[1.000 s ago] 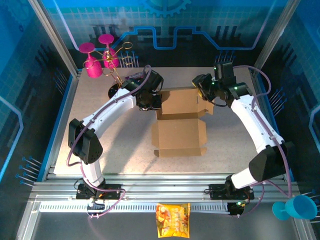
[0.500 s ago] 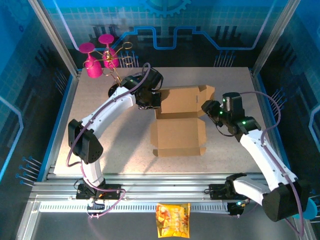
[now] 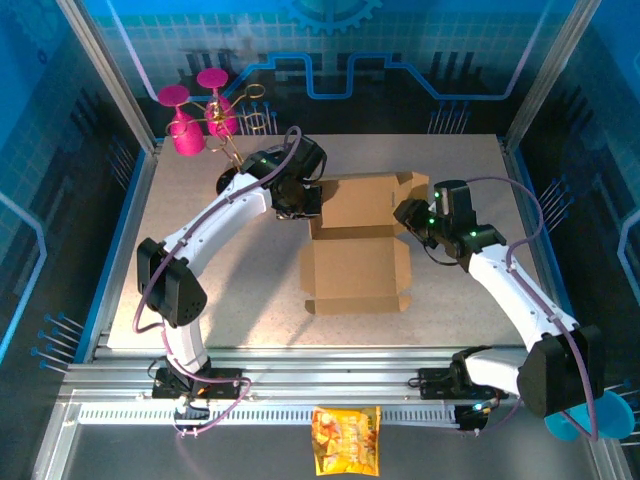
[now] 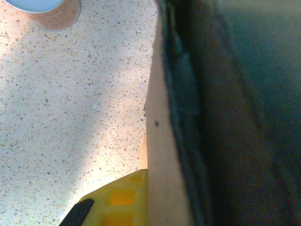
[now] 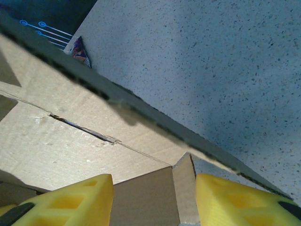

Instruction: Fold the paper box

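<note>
Box [image 3: 355, 272] at centre of table [image 3: 215, 300], half folded: your left gripper [image 3: 306, 204] pinches its raised rear panel, your right gripper [image 3: 408, 214] straddles a corner flap, jaws spread. Sides and closing look left to do.

Arms reach forward; left tool [image 3: 304, 202] pinched closed, right tool [image 5: 153, 200] (yellow-fingered) spread

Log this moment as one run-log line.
task: fold box | box: open, not yet folded shut | left hand: shut on box's far left edge | right hand: open, cardboard between fingers at box's right side
</note>
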Robot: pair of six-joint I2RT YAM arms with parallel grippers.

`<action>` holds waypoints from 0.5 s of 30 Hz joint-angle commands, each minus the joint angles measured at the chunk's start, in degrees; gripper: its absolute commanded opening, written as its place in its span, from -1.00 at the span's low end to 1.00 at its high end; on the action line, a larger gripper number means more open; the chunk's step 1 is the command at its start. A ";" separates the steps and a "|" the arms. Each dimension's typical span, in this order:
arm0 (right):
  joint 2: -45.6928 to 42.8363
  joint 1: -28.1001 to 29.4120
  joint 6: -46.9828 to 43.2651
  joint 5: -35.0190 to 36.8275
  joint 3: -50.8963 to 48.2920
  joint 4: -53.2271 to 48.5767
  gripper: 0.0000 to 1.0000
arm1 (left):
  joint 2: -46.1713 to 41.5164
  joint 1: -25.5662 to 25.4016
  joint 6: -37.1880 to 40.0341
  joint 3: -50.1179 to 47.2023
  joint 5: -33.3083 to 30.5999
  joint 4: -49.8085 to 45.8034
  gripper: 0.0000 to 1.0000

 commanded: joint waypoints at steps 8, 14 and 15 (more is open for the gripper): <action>-5.13 -0.69 -1.61 1.93 -1.07 -2.43 0.04 | 0.66 -0.11 0.12 2.41 0.27 -1.20 -1.00; -2.22 -0.66 -0.61 -2.53 -2.74 1.22 0.11 | 0.49 -0.16 0.03 2.21 0.36 -1.16 -1.00; -1.79 -0.33 -0.55 -2.21 -2.59 1.47 0.11 | 0.52 -0.08 0.03 2.24 0.42 -1.16 -1.00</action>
